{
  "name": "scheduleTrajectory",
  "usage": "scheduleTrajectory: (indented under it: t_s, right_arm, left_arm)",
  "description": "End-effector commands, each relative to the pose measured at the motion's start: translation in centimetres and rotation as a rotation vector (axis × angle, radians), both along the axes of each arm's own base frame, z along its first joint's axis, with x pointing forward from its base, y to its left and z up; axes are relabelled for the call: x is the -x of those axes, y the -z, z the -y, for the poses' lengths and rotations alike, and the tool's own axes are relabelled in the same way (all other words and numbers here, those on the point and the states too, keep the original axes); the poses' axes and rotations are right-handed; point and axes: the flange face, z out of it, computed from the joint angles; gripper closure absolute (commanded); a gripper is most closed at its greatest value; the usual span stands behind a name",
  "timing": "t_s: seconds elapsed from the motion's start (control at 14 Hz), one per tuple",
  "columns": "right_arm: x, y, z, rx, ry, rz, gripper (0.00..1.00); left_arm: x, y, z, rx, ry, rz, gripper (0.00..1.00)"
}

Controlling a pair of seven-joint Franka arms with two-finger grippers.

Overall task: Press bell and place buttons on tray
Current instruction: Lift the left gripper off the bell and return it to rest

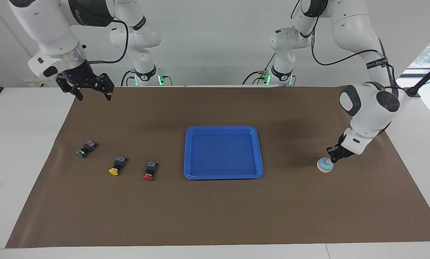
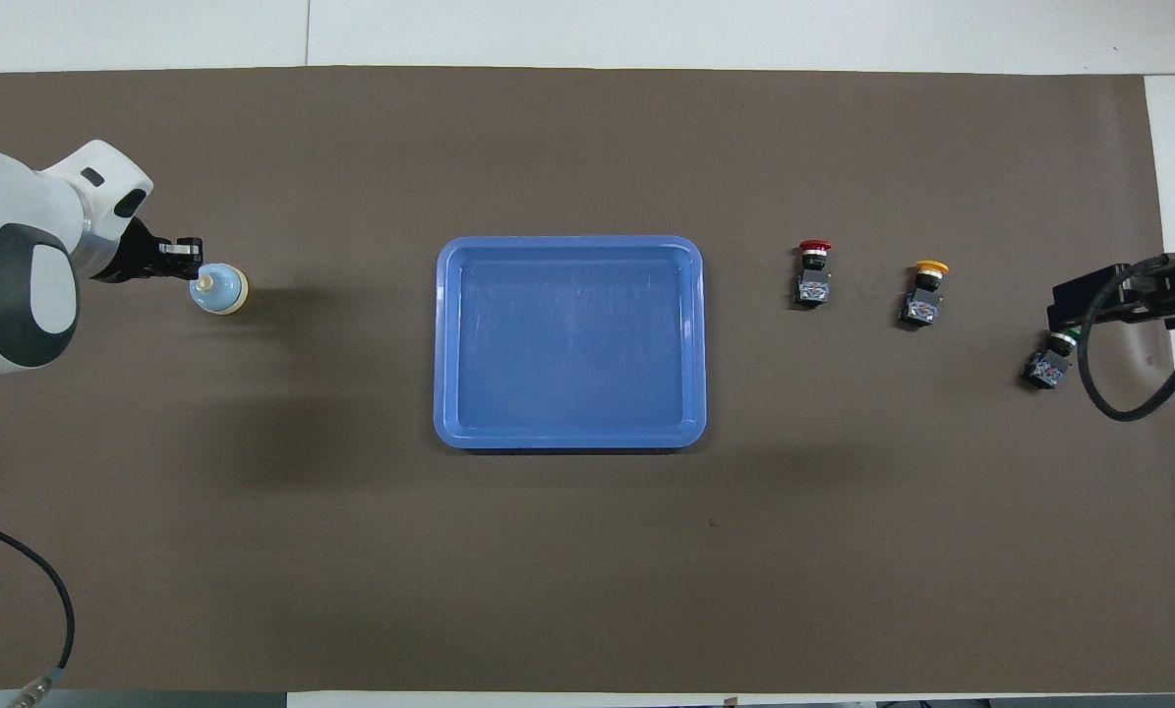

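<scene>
Touching the bell's knob: left tool.

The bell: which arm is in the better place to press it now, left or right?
Left. The left gripper, shut, is right at the bell, by its knob. The right gripper waits open, raised over the right arm's end of the table, closer to the buttons.

light: bright, even, from above | shadows: soft — blurred patches on brown mat | focus: sharp — no glare
</scene>
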Motion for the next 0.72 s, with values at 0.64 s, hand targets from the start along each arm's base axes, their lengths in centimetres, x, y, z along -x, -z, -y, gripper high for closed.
scheduleTrajectory:
  t_s: [0.64]
  right_arm:
    - [0.4, 0.0, 0.3, 0.004, -0.018, -0.006, 0.0]
  left_arm:
    - [1.1, -6.4, -0.5, -0.015, 0.005, -0.032, 0.79]
